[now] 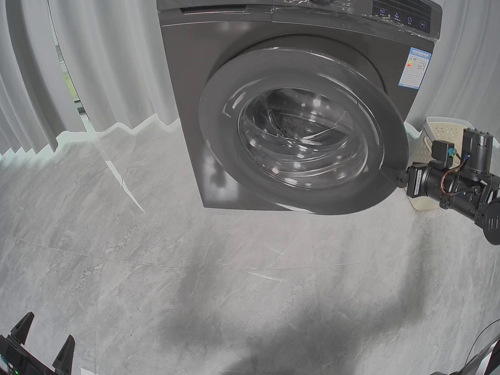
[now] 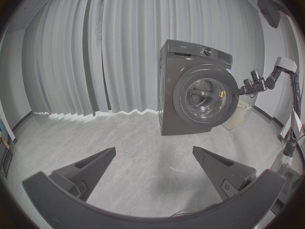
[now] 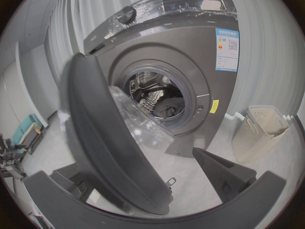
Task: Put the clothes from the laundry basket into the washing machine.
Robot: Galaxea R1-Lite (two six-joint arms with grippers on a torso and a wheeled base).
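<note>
Washing machine (image 1: 208,79) door (image 1: 219,105) swung partly open; right gripper (image 1: 402,179) at the door's free edge, fingers (image 3: 222,172) spread with the rim between them; dark clothes (image 3: 168,107) lie inside the drum; laundry basket (image 3: 260,131) on the floor just beside the machine; left gripper (image 2: 154,150) low over the floor, well apart, fingers released.

The dark grey front-loading washing machine (image 1: 219,53) stands with its round glass door (image 1: 302,131) swung half open, dark clothes (image 3: 170,107) lying inside, and the cream perforated laundry basket (image 3: 260,132) upright just beside it.
</note>
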